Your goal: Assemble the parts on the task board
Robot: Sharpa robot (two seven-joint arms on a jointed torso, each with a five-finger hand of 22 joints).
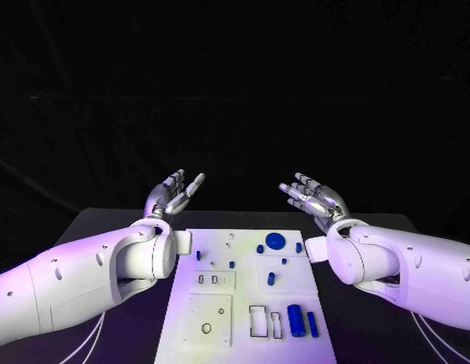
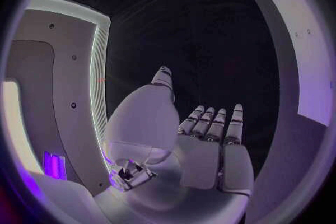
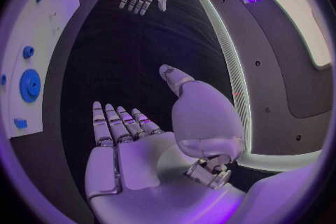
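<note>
In the head view the near end of the white board (image 1: 192, 334) runs off the bottom edge, and the two white arms cover strips of the bench (image 1: 104, 220) on either side of it. The small blue pieces (image 1: 270, 278) on the board, and the marks in its recesses, are too small to tell their shapes, apart from a round one (image 1: 276, 242) and a longer cylinder (image 1: 296, 316). In both wrist views the board (image 2: 308, 61) (image 3: 49, 28) is cut by the circle's rim and bent, and each robot hand (image 2: 210, 151) (image 3: 133, 157) hides the bench behind it.
</note>
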